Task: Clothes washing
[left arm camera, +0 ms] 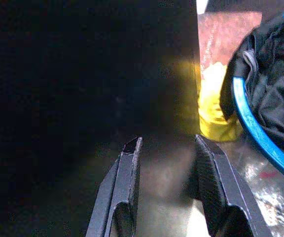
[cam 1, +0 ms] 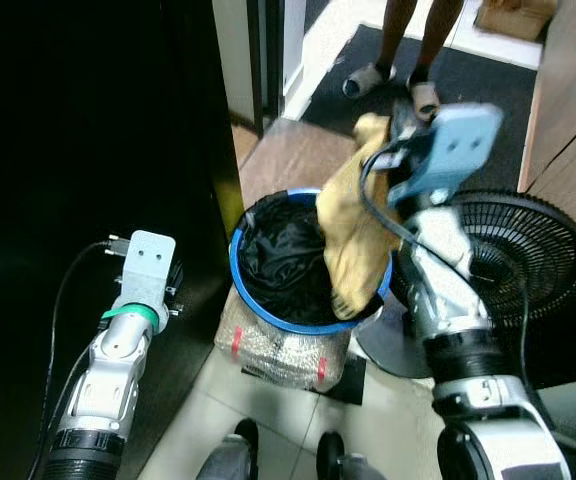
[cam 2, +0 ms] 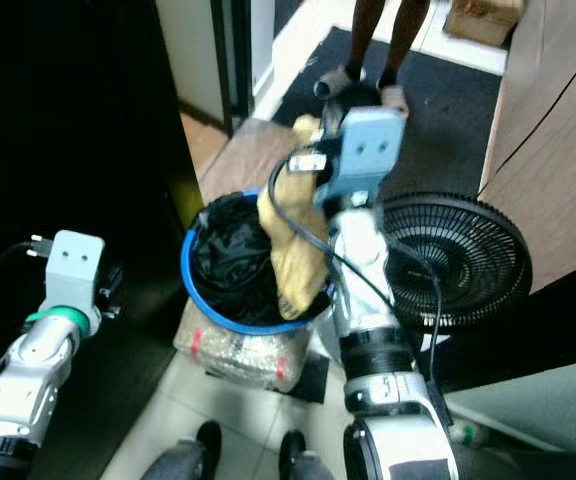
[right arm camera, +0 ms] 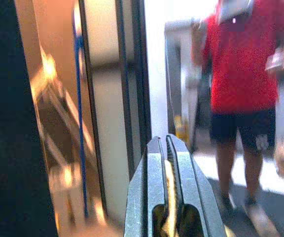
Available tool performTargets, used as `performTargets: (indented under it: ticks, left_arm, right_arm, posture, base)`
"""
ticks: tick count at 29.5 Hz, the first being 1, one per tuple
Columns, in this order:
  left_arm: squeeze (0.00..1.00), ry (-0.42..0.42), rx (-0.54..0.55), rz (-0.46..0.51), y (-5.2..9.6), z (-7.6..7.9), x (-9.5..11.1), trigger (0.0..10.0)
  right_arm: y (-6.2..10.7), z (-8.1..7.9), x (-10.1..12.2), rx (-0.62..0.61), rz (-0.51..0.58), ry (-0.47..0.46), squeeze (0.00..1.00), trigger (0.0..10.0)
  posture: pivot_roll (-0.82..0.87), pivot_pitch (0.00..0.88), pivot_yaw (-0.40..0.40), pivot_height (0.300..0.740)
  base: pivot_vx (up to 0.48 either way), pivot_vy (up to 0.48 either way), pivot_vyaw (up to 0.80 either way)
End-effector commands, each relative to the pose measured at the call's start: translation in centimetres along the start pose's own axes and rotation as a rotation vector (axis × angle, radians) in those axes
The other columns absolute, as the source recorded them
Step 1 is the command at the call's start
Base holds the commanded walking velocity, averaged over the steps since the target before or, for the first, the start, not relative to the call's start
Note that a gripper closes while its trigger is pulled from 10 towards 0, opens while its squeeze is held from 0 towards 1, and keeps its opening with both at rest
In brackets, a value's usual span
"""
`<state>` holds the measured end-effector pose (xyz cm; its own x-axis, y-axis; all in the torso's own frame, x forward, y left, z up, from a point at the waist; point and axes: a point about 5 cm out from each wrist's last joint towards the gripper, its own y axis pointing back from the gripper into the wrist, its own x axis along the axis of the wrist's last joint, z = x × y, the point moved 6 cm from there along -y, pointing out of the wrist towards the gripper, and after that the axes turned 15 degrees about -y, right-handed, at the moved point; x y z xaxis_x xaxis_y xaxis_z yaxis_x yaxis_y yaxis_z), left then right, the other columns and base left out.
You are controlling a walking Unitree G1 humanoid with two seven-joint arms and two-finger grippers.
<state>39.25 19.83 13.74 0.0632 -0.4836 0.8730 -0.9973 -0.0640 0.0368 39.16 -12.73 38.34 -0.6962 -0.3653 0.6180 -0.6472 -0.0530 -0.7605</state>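
A blue-rimmed laundry basket (cam 1: 240,280) stands on a wrapped bundle in front of me, stuffed with black clothes (cam 1: 283,260). My right gripper (right arm camera: 164,148) is raised above the basket's far right rim and is shut on a yellow cloth (cam 1: 353,225), which hangs down into the basket. A thin strip of that yellow cloth (right arm camera: 168,192) shows between the closed fingers. My left gripper (left arm camera: 166,148) is open, held low to the left of the basket with nothing between its fingers (left arm camera: 127,182). The basket's blue rim (left arm camera: 253,133) lies just beside it.
A black floor fan (cam 1: 523,260) stands right of the basket, behind my right arm. The basket rests on a speckled bundle (cam 1: 283,345). A person in a red shirt (right arm camera: 248,54) stands on a dark mat (cam 1: 468,85) beyond. A dark wall lies to the left.
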Motion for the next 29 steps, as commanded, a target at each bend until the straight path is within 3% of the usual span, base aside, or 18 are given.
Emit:
performTargets:
  ticks: [1,2,3,4,6,8,9,10,12,14,16,17,18,19,20,22,25,29]
  left_arm:
    - [0.0,0.012,-0.016,-0.032,0.3,0.6,-1.3,10.0]
    - [0.0,0.011,-0.021,-0.03,0.3,0.7,-1.4,10.0]
    - [0.0,0.011,-0.021,-0.03,0.3,0.7,-1.4,10.0]
    - [0.0,0.01,-0.024,-0.024,0.1,0.8,-1.3,10.0]
    - [0.0,0.011,-0.024,-0.022,0.1,0.8,-1.3,10.0]
    - [0.0,0.022,-0.02,-0.001,-0.1,0.7,-0.6,10.0]
    - [0.0,0.035,-0.013,0.016,-0.3,0.6,0.0,10.0]
    - [0.0,0.035,-0.013,0.016,-0.3,0.6,0.0,10.0]
    - [0.0,0.065,0.006,0.055,-0.5,0.2,1.4,10.0]
    - [0.0,0.065,0.006,0.055,-0.5,0.2,1.4,10.0]
    - [0.0,0.083,0.018,0.078,-0.6,-0.1,2.2,10.0]
    - [0.0,0.083,0.018,0.078,-0.6,-0.1,2.2,10.0]
    - [0.0,0.101,0.024,0.109,-0.5,-0.4,3.3,10.0]
    - [0.0,0.101,0.024,0.109,-0.5,-0.4,3.3,10.0]
    - [0.0,0.114,0.032,0.131,0.0,-0.9,3.9,10.0]
    - [0.0,0.114,0.032,0.131,0.0,-0.9,3.9,10.0]
    - [0.0,0.117,0.035,0.15,0.4,-1.2,4.2,10.0]
    - [0.0,0.136,0.054,0.172,0.3,-1.5,4.7,10.0]
  right_arm:
    - [-0.6,0.8,2.1,-0.031,0.066,-0.039,0.0,10.0]
    - [-1.1,1.1,3.7,-0.039,0.108,-0.049,0.0,10.0]
    - [-1.1,1.1,3.7,-0.039,0.108,-0.049,0.0,10.0]
    - [-1.7,1.5,5.5,-0.041,0.155,-0.048,0.0,10.0]
    - [-1.8,1.6,6.0,-0.038,0.165,-0.044,0.0,10.0]
    - [-1.4,1.5,5.6,-0.007,0.132,0.031,0.0,10.0]
    - [-0.6,1.6,4.3,0.006,0.077,0.074,0.0,10.0]
    - [-0.6,1.6,4.3,0.006,0.077,0.074,0.0,10.0]
    - [2.3,2.6,0.9,-0.002,-0.063,0.14,0.0,10.0]
    - [2.3,2.6,0.9,-0.002,-0.063,0.14,0.0,10.0]
    - [4.7,3.7,-1.2,-0.036,-0.153,0.174,0.0,10.0]
    - [4.7,3.7,-1.2,-0.036,-0.153,0.174,0.0,10.0]
    - [8.3,5.6,-3.5,-0.107,-0.266,0.217,0.0,10.0]
    - [8.3,5.6,-3.5,-0.107,-0.266,0.217,0.0,10.0]
    - [11.1,7.0,-5.1,-0.166,-0.342,0.263,0.0,10.0]
    - [11.1,7.0,-5.1,-0.166,-0.342,0.263,0.0,10.0]
    - [13.2,7.8,-6.6,-0.191,-0.41,0.295,0.0,10.0]
    - [14.0,7.4,-7.7,-0.164,-0.451,0.319,0.0,10.0]
  posture:
    - [0.13,0.073,0.123,0.74]
    - [0.13,0.073,0.123,0.74]
    - [0.13,0.073,0.123,0.74]
    - [0.13,0.069,0.126,0.74]
    - [0.13,0.069,0.126,0.74]
    - [0.12,0.053,0.105,0.74]
    - [0.12,0.051,0.097,0.74]
    - [0.12,0.051,0.097,0.74]
    - [0.12,0.042,0.073,0.74]
    - [0.12,0.042,0.073,0.74]
    - [0.12,0.036,0.062,0.74]
    - [0.12,0.036,0.062,0.74]
    - [0.11,0.02,0.053,0.74]
    - [0.11,0.02,0.053,0.74]
    - [0.08,0.0,0.052,0.74]
    - [0.08,0.0,0.052,0.74]
    - [0.08,0.0,0.041,0.74]
    - [0.09,0.0,0.021,0.74]
  base:
    - [0.0,0.0,0.0]
    - [0.0,0.0,0.0]
    - [0.0,0.0,0.0]
    - [0.0,0.0,0.0]
    - [0.0,0.0,0.0]
    - [0.0,0.0,0.0]
    - [0.0,0.0,0.0]
    - [0.0,0.0,0.0]
    - [0.0,0.0,0.0]
    - [0.0,0.0,0.0]
    - [0.0,0.0,0.0]
    - [0.0,0.0,0.0]
    - [0.0,0.0,0.0]
    - [0.0,0.0,0.0]
    - [0.0,0.0,0.0]
    - [0.0,0.0,0.0]
    - [0.0,0.0,0.0]
    - [0.0,0.0,0.0]
